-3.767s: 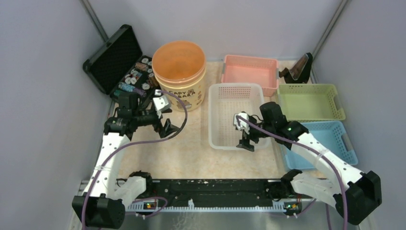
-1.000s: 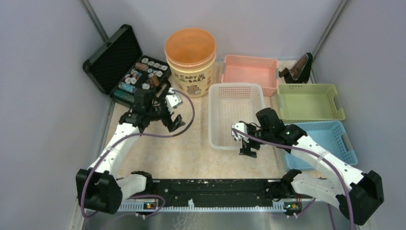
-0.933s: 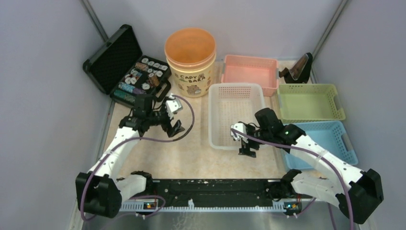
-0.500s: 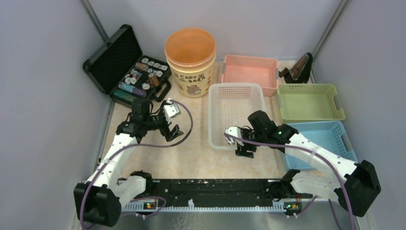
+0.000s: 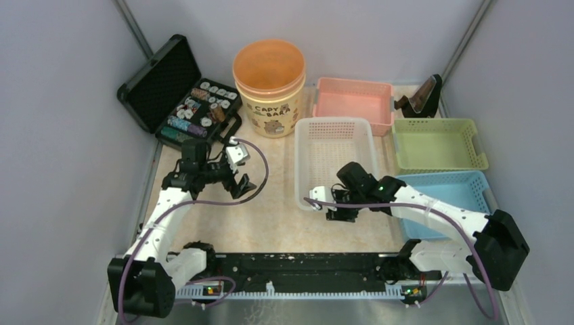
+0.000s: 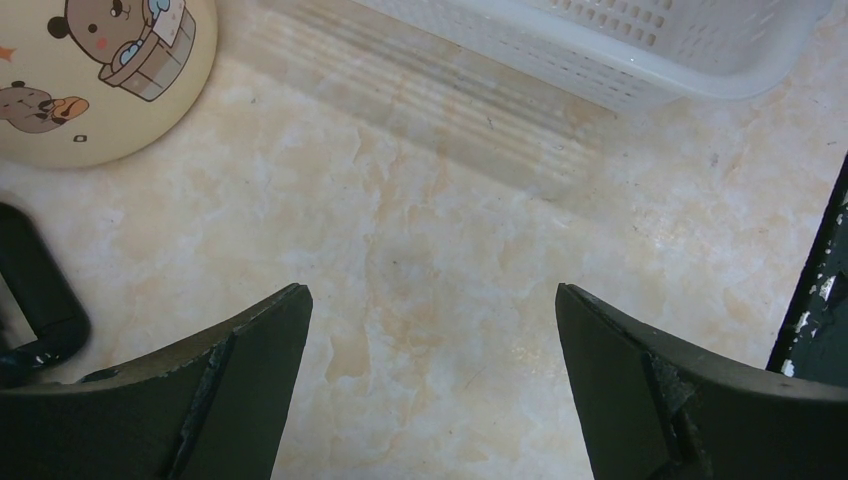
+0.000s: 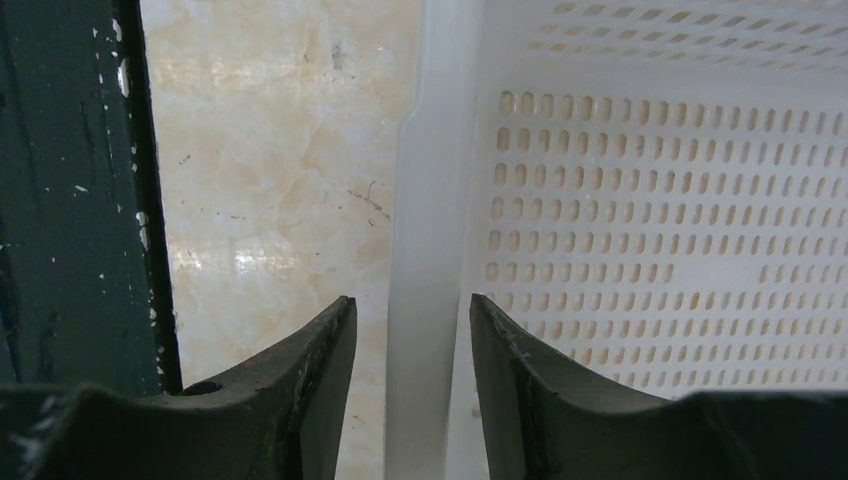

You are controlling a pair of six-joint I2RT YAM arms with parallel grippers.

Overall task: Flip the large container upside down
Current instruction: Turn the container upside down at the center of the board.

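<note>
The large white perforated basket (image 5: 302, 162) stands upright at the table's middle. My right gripper (image 5: 329, 208) is at the middle of its near rim. In the right wrist view the gripper (image 7: 412, 310) is open and its fingers straddle the basket's rim (image 7: 430, 200), one outside and one inside, with small gaps on both sides. My left gripper (image 5: 238, 185) is open and empty over bare table left of the basket. In the left wrist view it (image 6: 430, 300) faces the basket's side (image 6: 600, 50).
An orange-and-cream bucket (image 5: 269, 81) stands upright at the back, also in the left wrist view (image 6: 90, 80). An open black case of chips (image 5: 183, 101) is back left. Pink (image 5: 352, 101), green (image 5: 436, 143) and blue (image 5: 460, 196) baskets sit right. A black rail (image 5: 298, 264) runs along the near edge.
The bucket now stands farther back than 3.8 s ago. My left gripper has drawn back from it toward the near left. My right gripper has come down over the basket's near rim.
</note>
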